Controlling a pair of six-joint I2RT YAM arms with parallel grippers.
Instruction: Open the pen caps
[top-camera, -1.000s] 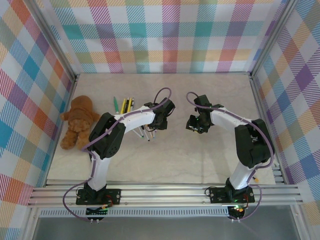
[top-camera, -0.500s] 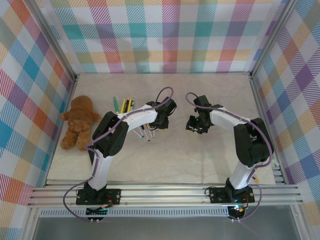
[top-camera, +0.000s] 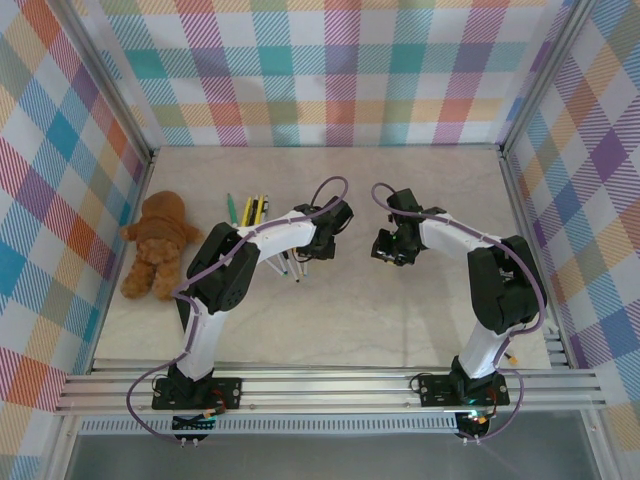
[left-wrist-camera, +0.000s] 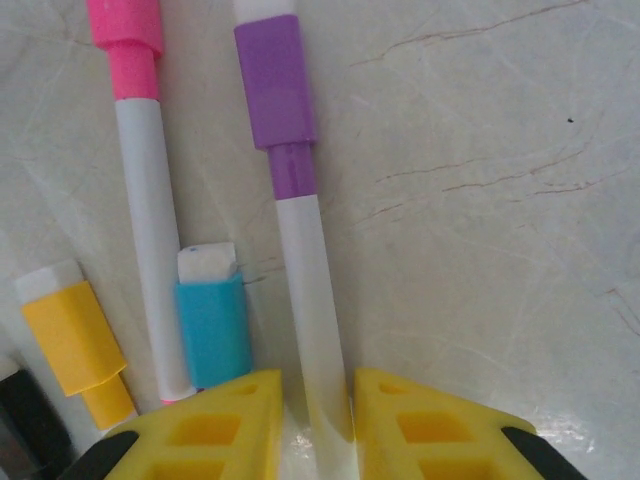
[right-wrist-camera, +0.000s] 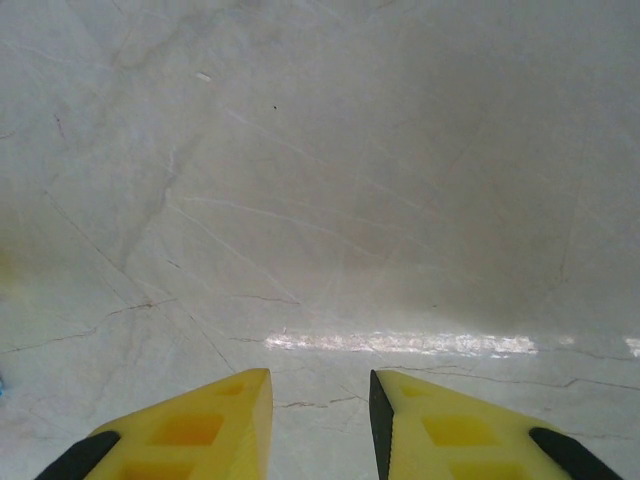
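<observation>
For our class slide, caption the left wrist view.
Yellow fingers of the left gripper clasp the purple-capped pen; pink cap, blue cap and yellow cap alongside.

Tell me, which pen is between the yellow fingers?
The purple-capped pen: its white barrel runs between the fingers of the left end effector. The pink pen, blue cap and yellow cap lie off to one side.

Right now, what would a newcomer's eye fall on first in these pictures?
The brown teddy bear at the left of the table stands out. Close up, the left tool grips the white barrel of the purple-capped pen, cap still on; the right tool hangs open over the table.
</observation>
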